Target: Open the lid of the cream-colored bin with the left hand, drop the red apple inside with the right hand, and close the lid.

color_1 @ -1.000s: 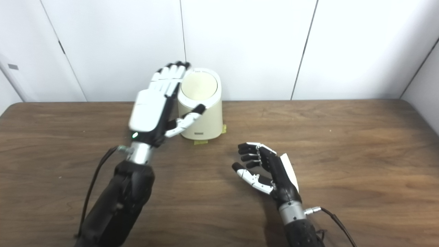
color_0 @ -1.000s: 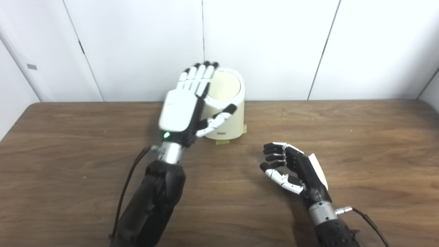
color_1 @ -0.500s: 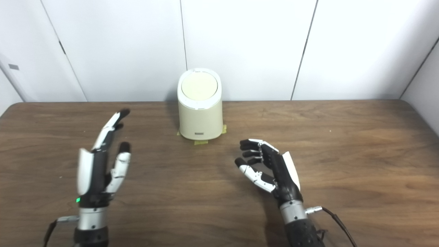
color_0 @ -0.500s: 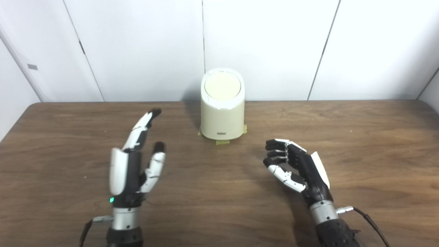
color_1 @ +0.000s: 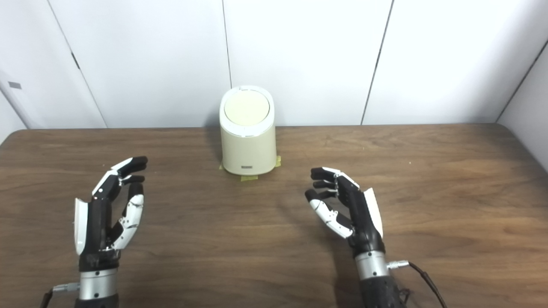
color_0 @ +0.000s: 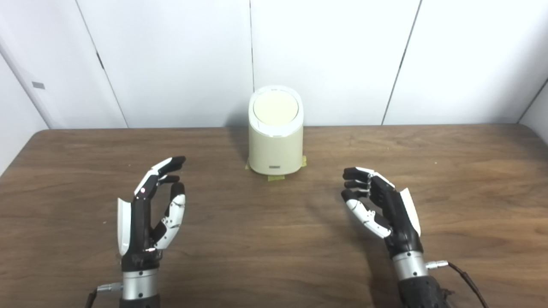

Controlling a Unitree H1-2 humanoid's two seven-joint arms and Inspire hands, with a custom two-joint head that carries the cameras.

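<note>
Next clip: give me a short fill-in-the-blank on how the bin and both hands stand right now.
1. The lid of the cream-colored bin is ____.
2. The right hand holds ____.
3. The left hand is ____, its fingers apart.
4. Yellow tape marks the table under the ____.

Missing words: closed; nothing; open; bin

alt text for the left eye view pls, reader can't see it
A cream-colored bin with its lid shut stands at the far middle of a brown table. The left hand and right hand are both open and empty, apart from the bin. No apple shows.
</note>
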